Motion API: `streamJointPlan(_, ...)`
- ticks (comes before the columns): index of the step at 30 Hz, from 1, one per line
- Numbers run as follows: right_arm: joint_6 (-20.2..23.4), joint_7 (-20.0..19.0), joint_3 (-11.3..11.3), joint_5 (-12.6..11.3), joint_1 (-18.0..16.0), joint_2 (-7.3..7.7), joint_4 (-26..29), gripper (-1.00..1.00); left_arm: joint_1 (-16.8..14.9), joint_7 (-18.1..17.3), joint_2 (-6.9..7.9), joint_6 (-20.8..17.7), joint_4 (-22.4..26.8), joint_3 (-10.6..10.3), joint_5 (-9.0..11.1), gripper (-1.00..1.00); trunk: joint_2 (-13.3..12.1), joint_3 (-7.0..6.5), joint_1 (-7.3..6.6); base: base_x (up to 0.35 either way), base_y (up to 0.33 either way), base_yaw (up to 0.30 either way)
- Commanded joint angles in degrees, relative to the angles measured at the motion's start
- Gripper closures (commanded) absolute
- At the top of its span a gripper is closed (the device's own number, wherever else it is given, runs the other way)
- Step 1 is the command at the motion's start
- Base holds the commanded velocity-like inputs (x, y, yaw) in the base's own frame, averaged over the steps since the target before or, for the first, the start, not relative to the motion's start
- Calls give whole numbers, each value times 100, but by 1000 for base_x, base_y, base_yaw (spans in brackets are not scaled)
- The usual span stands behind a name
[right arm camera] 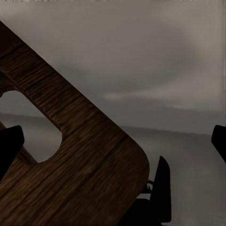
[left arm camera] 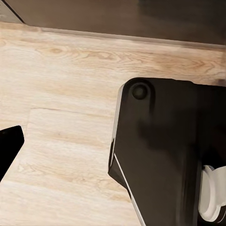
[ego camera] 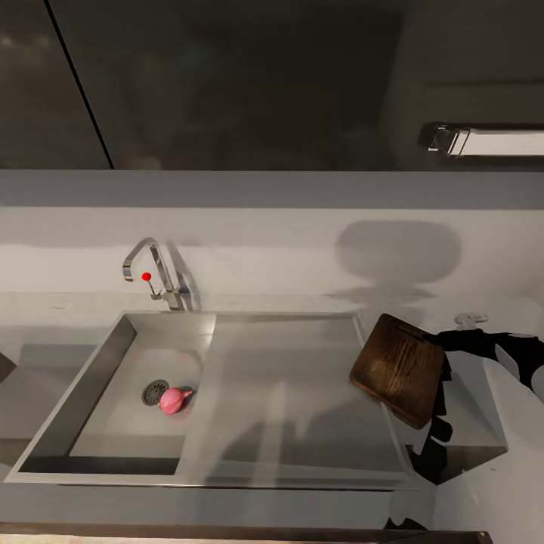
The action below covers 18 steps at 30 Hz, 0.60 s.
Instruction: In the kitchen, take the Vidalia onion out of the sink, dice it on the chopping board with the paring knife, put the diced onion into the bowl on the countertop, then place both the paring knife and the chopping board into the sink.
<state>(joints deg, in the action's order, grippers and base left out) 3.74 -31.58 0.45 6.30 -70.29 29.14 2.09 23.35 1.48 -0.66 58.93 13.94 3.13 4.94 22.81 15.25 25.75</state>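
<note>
- Here: onion [ego camera: 174, 400] in the sink [ego camera: 98, 378] basin, touching the drain.
- Chopping board [ego camera: 399, 368] tilted at the drainboard's right edge.
- Right gripper [right arm camera: 115, 141] jaws open; left gripper: cannot tell.

The chopping board [right arm camera: 70, 155] ran off my right wrist view's edge, and my right fingertips [right arm camera: 9, 146] were cropped there too. I couldn't tell whether they gripped it.
</note>
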Motion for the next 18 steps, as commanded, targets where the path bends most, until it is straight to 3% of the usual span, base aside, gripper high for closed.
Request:
streamJointPlan(1,22,-22,-4,34,-3,6,11,-100,3,1,-4,4,12,30,-19,-100,11,10,4,0,0,0)
streamJointPlan(18,19,-33,-27,12,-3,12,12,-100,3,1,-4,4,12,30,-19,-100,11,99,4,0,0,0)
